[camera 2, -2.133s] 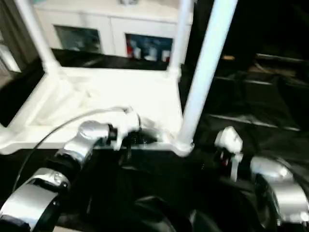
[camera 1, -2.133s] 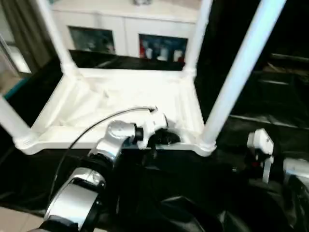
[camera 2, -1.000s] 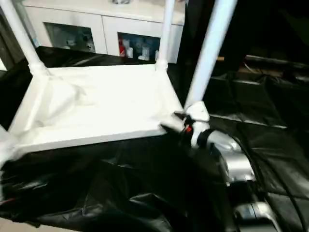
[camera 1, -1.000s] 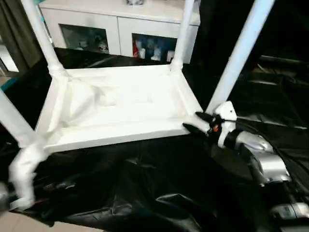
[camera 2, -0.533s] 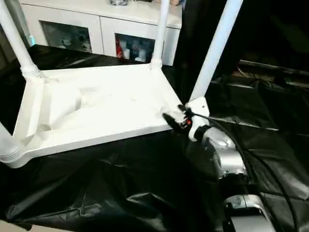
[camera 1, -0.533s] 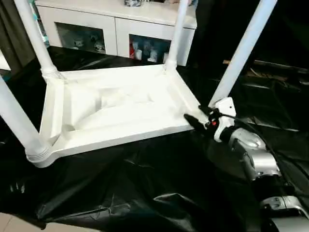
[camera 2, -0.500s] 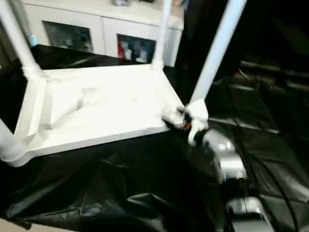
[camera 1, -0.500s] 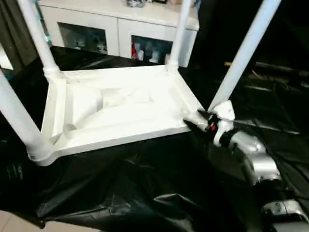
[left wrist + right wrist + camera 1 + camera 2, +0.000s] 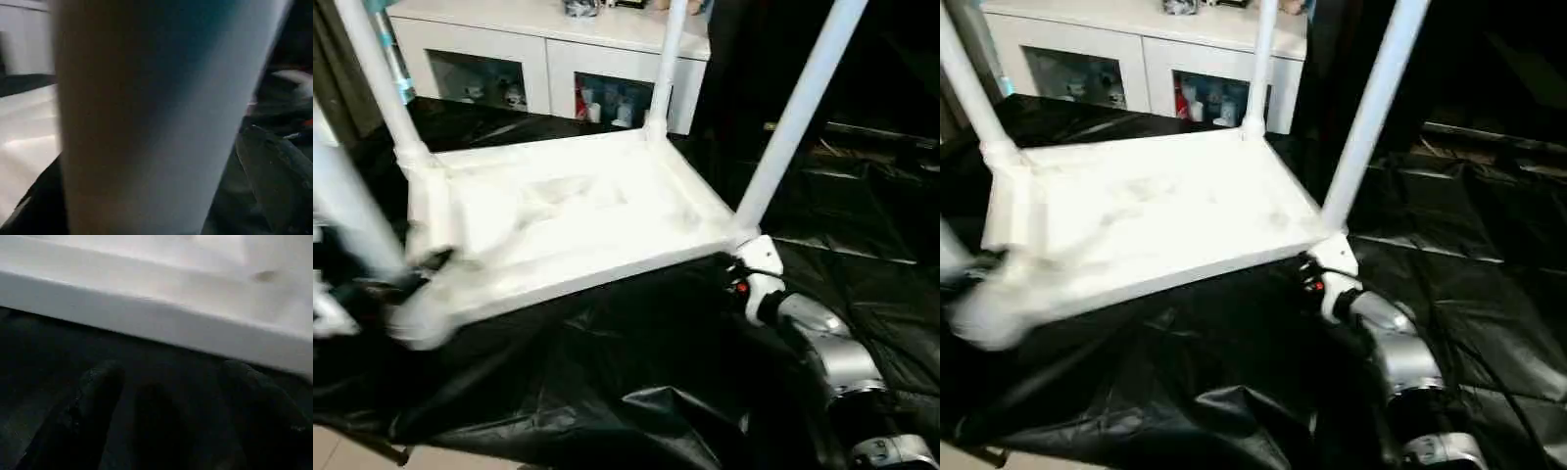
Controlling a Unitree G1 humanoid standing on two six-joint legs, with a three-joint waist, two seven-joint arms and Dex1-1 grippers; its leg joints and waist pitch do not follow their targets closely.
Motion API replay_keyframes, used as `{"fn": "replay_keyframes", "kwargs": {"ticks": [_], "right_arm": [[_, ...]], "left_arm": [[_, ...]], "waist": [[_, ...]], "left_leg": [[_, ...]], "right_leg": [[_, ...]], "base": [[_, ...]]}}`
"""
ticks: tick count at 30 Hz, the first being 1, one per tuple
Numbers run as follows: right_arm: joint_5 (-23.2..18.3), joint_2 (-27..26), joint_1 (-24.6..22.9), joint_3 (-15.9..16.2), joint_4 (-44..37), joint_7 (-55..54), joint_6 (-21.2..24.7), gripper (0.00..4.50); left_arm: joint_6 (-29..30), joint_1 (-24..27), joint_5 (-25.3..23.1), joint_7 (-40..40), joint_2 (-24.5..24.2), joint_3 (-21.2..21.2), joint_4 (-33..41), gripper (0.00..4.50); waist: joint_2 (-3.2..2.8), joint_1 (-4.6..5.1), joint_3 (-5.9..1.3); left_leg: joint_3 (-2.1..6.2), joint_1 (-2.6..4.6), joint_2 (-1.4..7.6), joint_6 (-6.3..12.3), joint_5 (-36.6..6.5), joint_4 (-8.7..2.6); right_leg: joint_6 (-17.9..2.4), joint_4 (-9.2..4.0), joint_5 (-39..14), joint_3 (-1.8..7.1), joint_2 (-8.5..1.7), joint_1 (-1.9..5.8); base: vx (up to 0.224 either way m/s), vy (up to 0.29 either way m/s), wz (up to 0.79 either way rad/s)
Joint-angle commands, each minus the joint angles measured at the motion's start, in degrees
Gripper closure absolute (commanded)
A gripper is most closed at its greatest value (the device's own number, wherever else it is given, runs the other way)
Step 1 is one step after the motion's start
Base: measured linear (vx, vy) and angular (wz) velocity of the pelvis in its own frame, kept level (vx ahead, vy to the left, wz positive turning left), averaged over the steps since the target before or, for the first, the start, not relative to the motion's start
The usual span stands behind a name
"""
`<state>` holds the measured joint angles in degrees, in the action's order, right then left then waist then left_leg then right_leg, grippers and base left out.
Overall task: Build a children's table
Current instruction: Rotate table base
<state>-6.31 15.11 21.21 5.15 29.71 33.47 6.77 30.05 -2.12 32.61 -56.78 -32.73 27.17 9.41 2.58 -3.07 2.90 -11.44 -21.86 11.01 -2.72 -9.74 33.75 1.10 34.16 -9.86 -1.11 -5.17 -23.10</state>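
Table (image 9: 568, 220) tilted, near-right corner newly raised

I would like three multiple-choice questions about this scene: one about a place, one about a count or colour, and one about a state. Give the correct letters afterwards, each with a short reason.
1. Where is the right gripper?
A. At the near right corner of the children's table
B. At the white cabinet's doors
C. On a far leg

2. What colour is the sheet under the table?
A. White
B. Black
C. Blue

3. How does the table stand?
A. On its legs
B. Upside down, legs pointing up
C. On its side

Answers
1: A, the head views show the gripper just below the corner where the near right leg meets the top.
2: B, glossy black plastic covers the surface around the table.
3: B, the ribbed underside faces up and the legs rise from the corners.
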Motion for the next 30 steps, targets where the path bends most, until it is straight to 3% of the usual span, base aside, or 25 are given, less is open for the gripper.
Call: {"fn": "replay_keyframes", "kwargs": {"ticks": [1,4,5,9,10,11,12,15,18,24,26,27,28,29,30], "right_arm": [[0.48,0.25,1.29,0.07,0.88,-0.48,0.05,0.99],[1.58,-1.7,4.36,1.28,4.86,0.17,-0.74,0.99],[1.75,-2.01,4.92,1.46,5.64,0.23,-0.94,0.99],[2.1,-2.9,6.33,1.99,7.59,0.32,-1.43,0.99],[2.44,-3.95,7.86,2.61,9.62,0.52,-1.94,0.99],[2.44,-3.95,7.86,2.61,9.62,0.52,-1.94,0.99],[2.4,-4.47,8.6,2.65,10.54,0.5,-2.04,0.99],[2.55,-5.27,9.86,2.85,12.24,0.98,-2.55,0.99],[2.67,-6.01,10.9,3.46,13.53,2.55,-3.23,0.99],[2.59,-6.48,11.7,3.14,15.14,3.01,-4.08,0.99],[2.64,-6.61,11.97,3.02,15.82,3.15,-4.49,0.99],[2.98,-6.86,12.34,2.98,16.84,3.29,-5.21,0.99],[2.97,-6.95,12.39,2.91,17.0,3.39,-5.43,0.99],[2.89,-6.99,12.5,2.89,17.26,3.48,-5.69,0.99],[2.76,-6.95,12.46,2.83,17.19,3.47,-5.8,0.99]], "left_arm": [[1.99,-1.28,2.37,-0.56,0.07,-1.81,2.48,0.03],[8.41,-4.38,7.18,-3.09,0.56,-7.82,5.2,0.03],[9.42,-4.92,7.8,-3.64,0.53,-8.84,5.51,0.03],[11.8,-6.76,8.92,-4.31,0.69,-11.42,5.99,0.03],[13.67,-9.15,9.52,-4.42,1.25,-14.19,6.18,0.03],[13.67,-9.15,9.52,-4.42,1.25,-14.19,6.18,0.03],[13.99,-10.4,9.65,-4.75,1.87,-15.49,5.96,0.03],[14.31,-12.34,9.56,-5.48,2.84,-18.42,5.73,0.03],[16.36,-15.03,10.29,-7.09,4.84,-23.86,5.9,0.03],[18.01,-17.41,11.37,-7.8,7.28,-28.44,5.93,0.03],[17.8,-18.2,11.25,-7.64,8.33,-29.4,5.56,0.03],[16.03,-20.13,10.19,-6.94,11.13,-30.78,3.7,0.03],[14.82,-21.03,9.37,-7.06,12.39,-31.68,2.61,0.03],[14.07,-21.61,8.86,-7.23,13.07,-32.31,1.9,0.03],[13.35,-22.22,8.21,-7.36,13.85,-32.99,0.88,0.03]], "waist": [[-1.74,0.4,-3.08],[-1.46,0.4,-3.0],[-1.24,0.5,-2.99],[-1.3,0.64,-3.0],[-0.72,0.73,-3.21],[-1.01,0.55,-3.22],[-0.62,0.81,-3.07],[-0.74,0.87,-3.32],[-1.03,1.13,-3.44],[-0.64,1.32,-3.65],[-0.48,1.64,-3.67],[-1.27,1.94,-3.69],[-1.58,1.8,-3.74],[-1.37,1.85,-3.77],[-2.19,1.75,-3.75]], "left_leg": [[1.23,2.21,1.63,-4.24,-27.15,-5.05],[1.12,2.31,1.55,-4.32,-26.75,-4.91],[1.13,2.25,1.53,-4.37,-26.77,-4.92],[1.25,1.75,1.48,-4.65,-25.1,-5.01],[1.1,1.99,1.43,-4.41,-24.38,-4.71],[0.99,2.23,1.41,-4.38,-24.23,-4.62],[1.05,1.75,1.44,-4.22,-23.53,-4.72],[1.07,1.58,1.48,-4.35,-21.84,-4.72],[0.87,1.62,1.39,-4.22,-20.43,-4.53],[0.69,1.32,1.32,-3.21,-17.07,-4.27],[0.81,0.82,1.29,-3.01,-16.3,-4.3],[0.72,1.08,1.27,-3.08,-16.33,-4.22],[0.56,1.71,1.23,-3.04,-17.11,-3.97],[0.55,1.55,1.22,-2.85,-16.97,-3.85],[0.82,1.21,1.15,-2.79,-16.67,-4.05]], "right_leg": [[-9.62,-4.04,-19.6,1.09,-1.25,0.41],[-9.28,-4.05,-21.03,1.14,-1.27,0.24],[-9.22,-4.01,-21.53,1.13,-1.27,0.2],[-8.47,-3.93,-20.88,1.2,-1.33,0.69],[-8.64,-3.72,-21.03,1.23,-1.3,0.48],[-8.84,-3.87,-20.92,1.32,-1.34,0.29],[-8.96,-3.79,-20.68,1.34,-1.42,0.6],[-9.21,-3.45,-18.32,1.27,-1.43,0.85],[-10.0,-3.21,-15.43,1.27,-1.22,1.05],[-11.29,-2.94,-12.58,1.24,-1.31,1.57],[-11.14,-2.83,-12.39,1.2,-1.41,2.0],[-11.29,-3.13,-11.66,1.22,-1.26,1.71],[-12.04,-3.3,-10.9,1.22,-1.07,1.4],[-12.53,-3.08,-10.26,1.25,-1.1,1.56],[-12.75,-2.86,-10.1,1.2,-1.22,2.0]], "base": [[0.0,0.0,0.0],[0.0,0.0,0.0],[0.0,0.0,0.0],[0.0,0.0,0.0],[0.0,0.0,0.0],[0.0,0.0,0.0],[0.0,0.0,0.0],[0.0,0.0,0.0],[0.0,0.0,0.0],[0.0,0.0,0.0],[0.0,0.0,0.0],[0.0,0.0,0.0],[0.0,0.0,0.0],[0.0,0.0,0.0],[0.0,0.0,0.0]]}}
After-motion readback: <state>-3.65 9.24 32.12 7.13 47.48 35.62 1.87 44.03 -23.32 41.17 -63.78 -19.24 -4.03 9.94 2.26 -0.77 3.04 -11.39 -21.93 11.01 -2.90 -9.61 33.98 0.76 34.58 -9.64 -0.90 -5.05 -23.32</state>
